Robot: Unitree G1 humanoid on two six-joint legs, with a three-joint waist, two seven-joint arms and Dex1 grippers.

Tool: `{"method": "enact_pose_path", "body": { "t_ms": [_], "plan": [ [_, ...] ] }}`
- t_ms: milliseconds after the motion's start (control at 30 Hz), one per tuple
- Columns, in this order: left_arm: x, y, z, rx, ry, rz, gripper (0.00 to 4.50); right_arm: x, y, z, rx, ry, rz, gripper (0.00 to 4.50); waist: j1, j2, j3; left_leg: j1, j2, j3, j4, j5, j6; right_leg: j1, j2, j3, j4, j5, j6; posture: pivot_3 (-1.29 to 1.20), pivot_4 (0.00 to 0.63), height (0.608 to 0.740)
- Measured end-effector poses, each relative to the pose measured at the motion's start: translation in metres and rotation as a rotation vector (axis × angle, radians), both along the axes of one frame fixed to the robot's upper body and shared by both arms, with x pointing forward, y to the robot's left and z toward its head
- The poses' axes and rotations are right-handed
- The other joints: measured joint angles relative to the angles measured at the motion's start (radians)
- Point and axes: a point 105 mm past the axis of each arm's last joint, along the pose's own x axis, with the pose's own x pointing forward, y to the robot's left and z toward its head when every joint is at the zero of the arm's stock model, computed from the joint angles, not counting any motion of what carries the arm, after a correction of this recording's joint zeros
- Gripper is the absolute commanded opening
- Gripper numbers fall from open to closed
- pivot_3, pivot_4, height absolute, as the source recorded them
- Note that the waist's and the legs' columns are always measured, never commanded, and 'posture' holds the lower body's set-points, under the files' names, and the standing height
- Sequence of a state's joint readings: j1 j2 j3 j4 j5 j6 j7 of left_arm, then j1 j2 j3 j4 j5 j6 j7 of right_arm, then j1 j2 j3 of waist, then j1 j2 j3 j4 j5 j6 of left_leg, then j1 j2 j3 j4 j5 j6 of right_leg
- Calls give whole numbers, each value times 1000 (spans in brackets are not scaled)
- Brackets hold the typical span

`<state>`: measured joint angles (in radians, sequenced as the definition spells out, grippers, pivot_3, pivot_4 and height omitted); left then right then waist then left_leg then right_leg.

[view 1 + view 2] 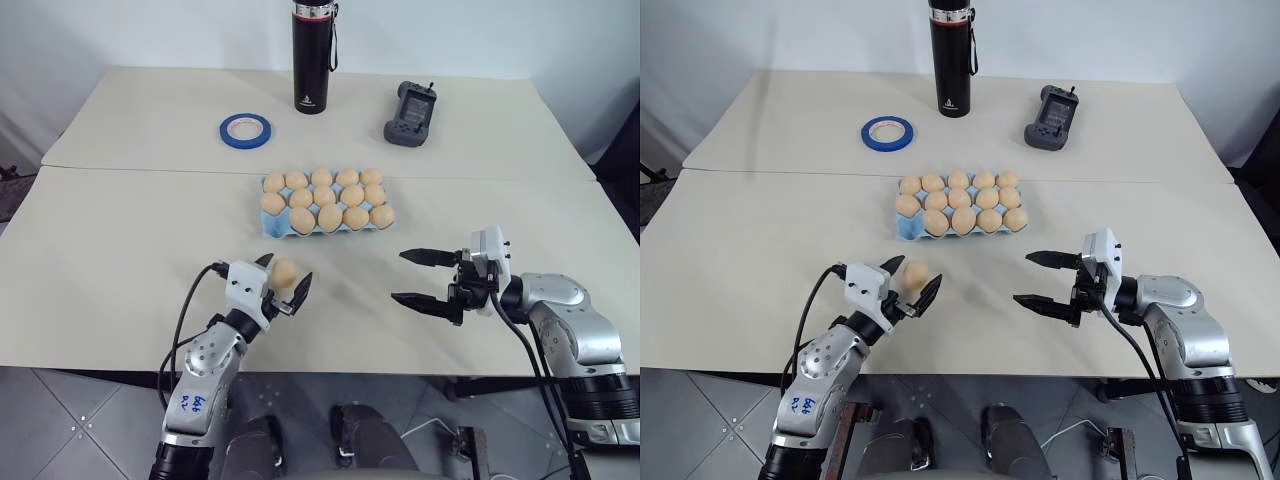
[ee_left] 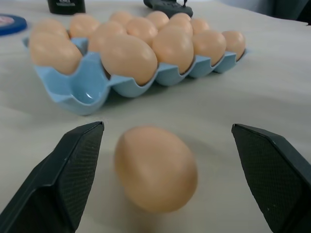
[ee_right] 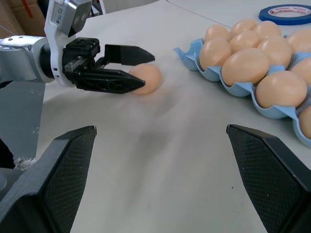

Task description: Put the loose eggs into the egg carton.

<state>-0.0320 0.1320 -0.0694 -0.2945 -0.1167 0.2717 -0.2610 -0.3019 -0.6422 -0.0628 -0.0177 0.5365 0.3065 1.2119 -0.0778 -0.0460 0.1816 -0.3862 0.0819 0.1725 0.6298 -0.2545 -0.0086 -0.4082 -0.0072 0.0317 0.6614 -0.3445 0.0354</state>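
One loose egg (image 1: 285, 272) is left on the table (image 1: 120, 250), just in front of the egg carton (image 1: 272, 228). It is bracketed by the left gripper (image 1: 283, 283), fingers spread wide either side, nothing gripped yet; judged a pre-grasp line-up. Fourteen cups are filled; the one empty cup (image 2: 87, 94) is at the carton's near-left corner, closest to the egg. The right gripper (image 1: 418, 279) is parked wide open and empty beside the carton, pointing toward the left one.

Surface: two pale tabletops butted together. Along the far side: blue tape roll (image 1: 245, 129), black flask (image 1: 312, 55), dark handheld controller (image 1: 410, 113). Plain white wall behind.
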Motion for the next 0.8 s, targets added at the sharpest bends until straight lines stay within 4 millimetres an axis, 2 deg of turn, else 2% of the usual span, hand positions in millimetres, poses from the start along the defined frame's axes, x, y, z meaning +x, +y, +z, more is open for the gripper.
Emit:
{"method": "enact_pose_path", "body": {
  "t_ms": [67,200,300,433,533,633,800],
  "plan": [
    [1,-2,-1,0,8,-1,3563,0,0,0,-1,-1,-4,4500,-1,0,0,0,0,0,0,0,0,0,0,0,0,0,0,0,150,740],
    [1,-3,-4,-2,26,-2,2217,1,-1,0,-6,-2,-13,4500,0,0,0,0,0,0,0,1,-1,0,0,0,0,0,0,0,150,740],
    [1,-4,-4,1,29,-1,1560,2,-1,-1,-8,-3,-21,4500,0,0,0,0,0,0,0,0,-1,0,0,0,0,0,0,0,150,740],
    [7,-7,7,20,-11,-3,1403,2,-1,-1,-9,-3,-24,4500,3,0,0,0,0,0,0,1,-1,0,0,0,0,0,0,0,150,740],
    [23,-13,37,17,-103,6,1403,3,-2,-1,-12,-4,-29,4500,9,0,0,0,-1,0,1,1,0,0,0,0,0,1,1,0,150,740],
    [37,-14,59,16,-167,36,1403,4,-2,-1,-18,-3,-33,4500,12,0,0,0,-1,0,1,2,-1,0,0,1,0,1,2,0,150,740],
    [61,-10,68,21,-192,105,1403,4,-2,-2,-23,-3,-39,4500,23,0,0,0,-1,1,0,3,-3,0,0,1,0,1,2,0,150,740]
  ]
}}
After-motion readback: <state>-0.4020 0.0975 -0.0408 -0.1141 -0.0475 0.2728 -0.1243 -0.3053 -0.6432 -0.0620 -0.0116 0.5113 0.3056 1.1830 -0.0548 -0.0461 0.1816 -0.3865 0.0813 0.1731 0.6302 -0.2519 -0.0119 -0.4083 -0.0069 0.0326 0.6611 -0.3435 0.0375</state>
